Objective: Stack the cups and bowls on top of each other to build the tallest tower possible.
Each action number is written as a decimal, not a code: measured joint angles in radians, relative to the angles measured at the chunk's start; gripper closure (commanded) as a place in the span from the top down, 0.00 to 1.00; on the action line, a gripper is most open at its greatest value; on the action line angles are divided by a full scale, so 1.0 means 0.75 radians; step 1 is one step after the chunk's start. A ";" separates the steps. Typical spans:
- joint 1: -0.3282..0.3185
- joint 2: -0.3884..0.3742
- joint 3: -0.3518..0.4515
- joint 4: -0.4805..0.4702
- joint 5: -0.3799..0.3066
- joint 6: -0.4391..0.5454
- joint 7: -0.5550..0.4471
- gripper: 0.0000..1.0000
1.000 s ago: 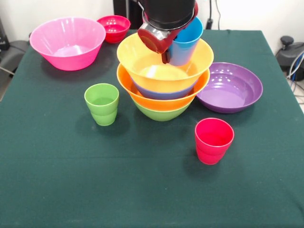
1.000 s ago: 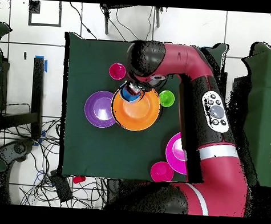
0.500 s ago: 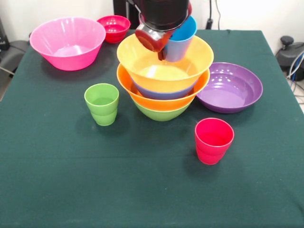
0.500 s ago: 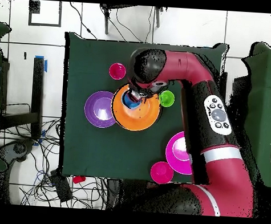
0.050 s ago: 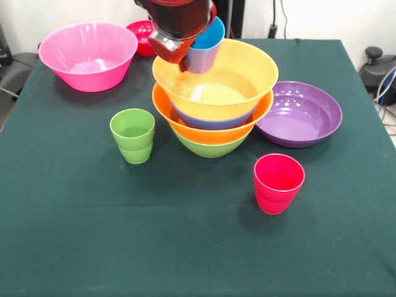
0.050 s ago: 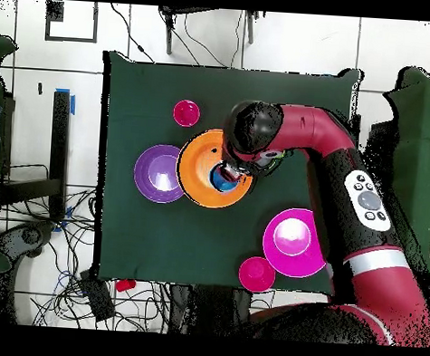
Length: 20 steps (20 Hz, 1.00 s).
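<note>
From the front, the hand gripped the light blue cup by its wall. The cup hung tilted, mouth turned up and away from the arm, over the far-left part of the top yellow bowl. The coming move seemed to turn on this: the cup sat above that bowl's rim side, not its middle, and its long axis leaned off upright, so it would need squaring and centring before it went down. That bowl held nothing. It capped the tower, nested in a blue bowl, then an orange bowl, then the green bowl as base on the tabletop. The green cup stood upright and empty to the tower's left, and the red cup likewise in front and to the right. The purple bowl lay just beside the tower, perhaps touching it. The pink bowl sat well apart, with the small red bowl behind it; both looked empty.

From overhead, the arm reached across to the tower, and the blue cup showed inside the yellow rim, toward the arm's side. The green cup was hidden under the arm, I think. The purple bowl, red cup, pink bowl and red bowl lay around it.
</note>
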 measured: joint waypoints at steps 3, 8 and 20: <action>-0.024 0.000 0.017 0.024 -0.009 -0.020 0.000 1.00; -0.088 -0.012 0.082 0.115 -0.012 -0.118 0.000 1.00; -0.095 -0.121 0.196 0.207 -0.003 -0.140 0.000 1.00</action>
